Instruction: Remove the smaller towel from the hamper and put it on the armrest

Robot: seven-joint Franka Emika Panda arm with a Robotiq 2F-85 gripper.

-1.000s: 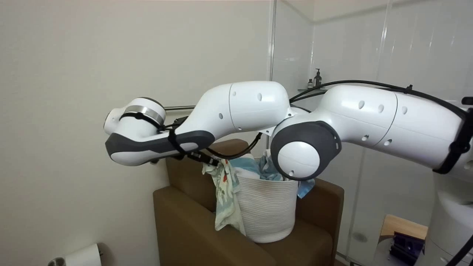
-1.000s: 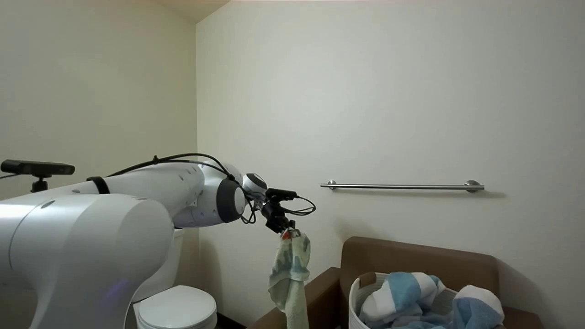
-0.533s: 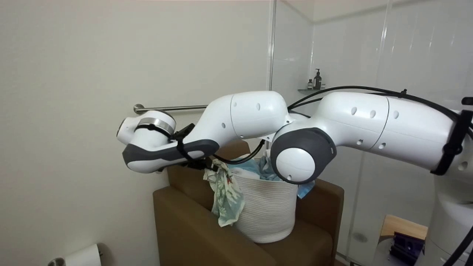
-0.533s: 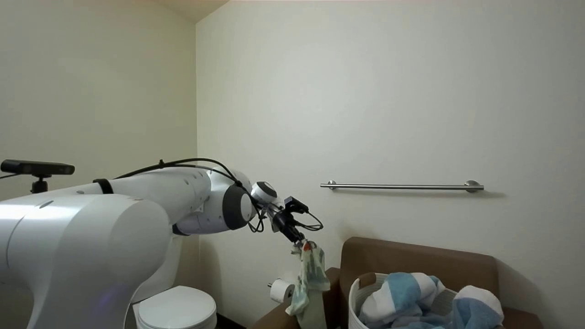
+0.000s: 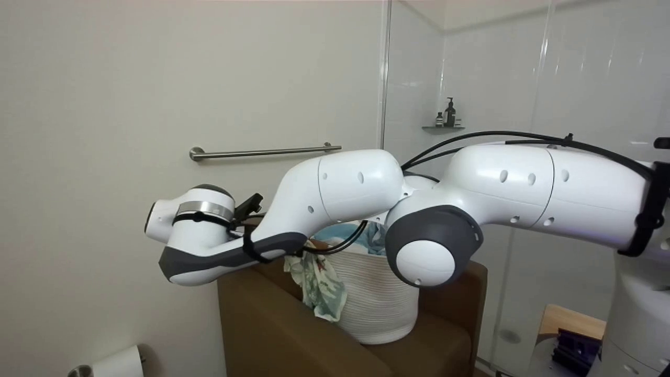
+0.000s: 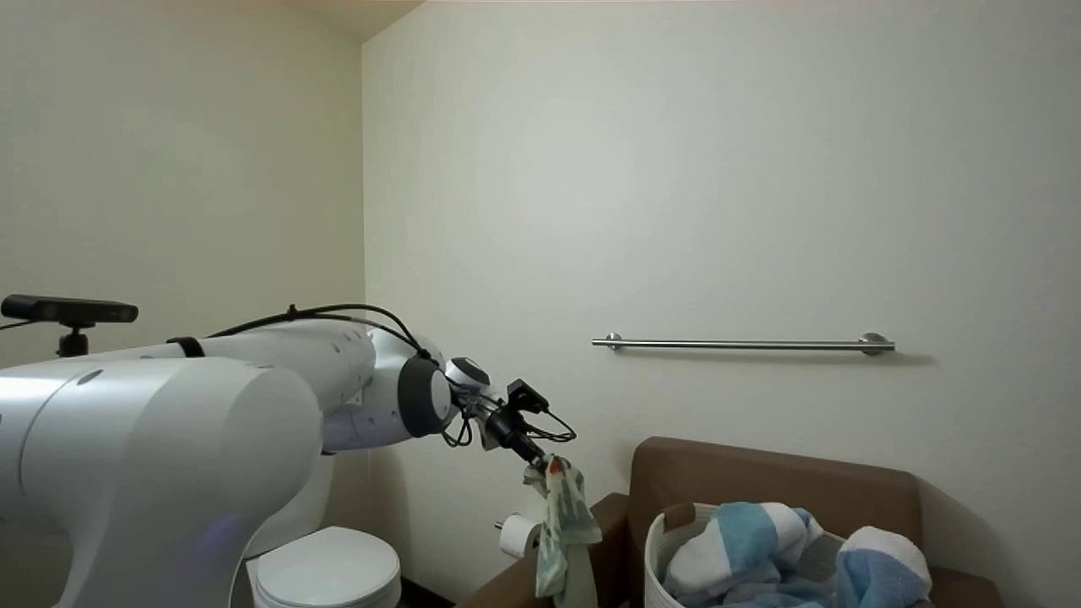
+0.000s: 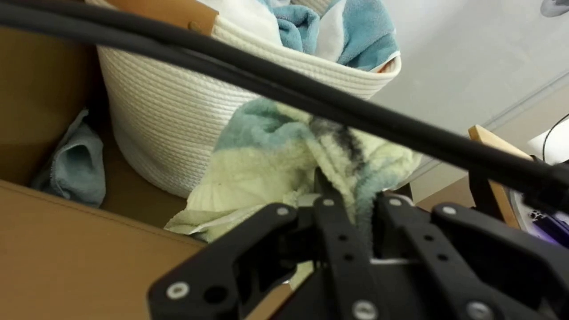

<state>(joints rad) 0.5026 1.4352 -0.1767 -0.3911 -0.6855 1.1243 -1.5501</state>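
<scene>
Here, pincer [image 7: 353, 195] apparently tight on patterned towel [image 7: 260, 162], cables [image 7: 382, 118] before the hamper [image 7: 155, 120], bluish cloth [image 7: 84, 166] beside it

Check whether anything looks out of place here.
Yes: in the wrist view, a crumpled gray-blue cloth lies on the armchair seat, beside the hamper. It looks stray, since the blue-and-white toweling is bundled inside the hamper.

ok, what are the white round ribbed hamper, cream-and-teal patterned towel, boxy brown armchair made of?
White ribbed hamper: probably matte cotton rope; stacked cord ridges.
Cream-and-teal towel: likely terry cotton; fuzzy matte pile, soft folds.
Brown armchair: probably leather or vinyl; smooth, soft sheen, seam along armrest.
</scene>
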